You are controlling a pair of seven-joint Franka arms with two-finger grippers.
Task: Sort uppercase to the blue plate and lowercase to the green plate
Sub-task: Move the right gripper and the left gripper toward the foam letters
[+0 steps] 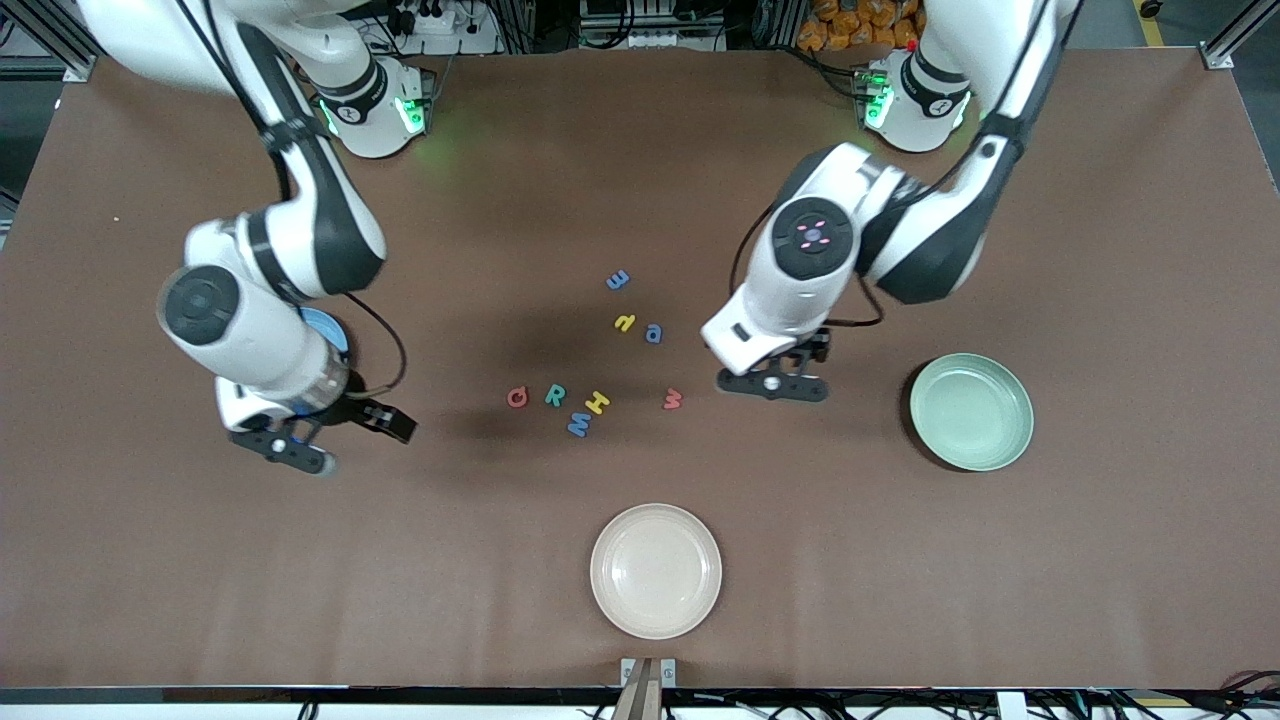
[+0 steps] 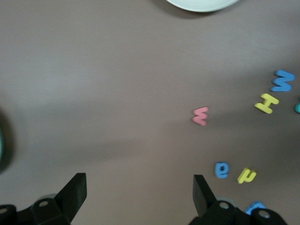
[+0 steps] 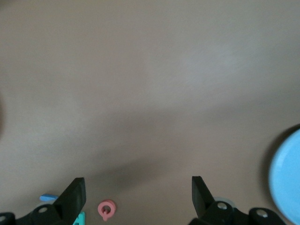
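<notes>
Cream-white round shallow plate (image 1: pixel 655 570) lies nearest the front camera, and the clock directions below are read on the front view. At about two o'clock from it lies the round pale mint-green plate (image 1: pixel 971 411), bare inside; at about ten o'clock the round medium-blue plate (image 1: pixel 327 329) shows only as a sliver under the right arm. At eleven to twelve o'clock from the cream plate a row of flat foam letters lies on the brown table (image 1: pixel 1100 560): red capital Q (image 1: pixel 517 398), teal-green capital R (image 1: pixel 555 395), blue capital M (image 1: pixel 580 424) close to yellow capital H (image 1: pixel 597 402), then red small w (image 1: pixel 673 399) apart at three o'clock of the H. At twelve o'clock of the H lie the yellow curved small letter (image 1: pixel 626 322) and blue small a (image 1: pixel 653 333) side by side, with blue small e (image 1: pixel 618 281) at twelve o'clock of them. No letter is on a plate. The left gripper (image 1: pixel 772 385) hangs over bare table between the red w and the green plate, jaws wide and empty. The right gripper (image 1: pixel 350 442) hangs over bare table at nine o'clock of the Q, jaws wide, holding nothing.
</notes>
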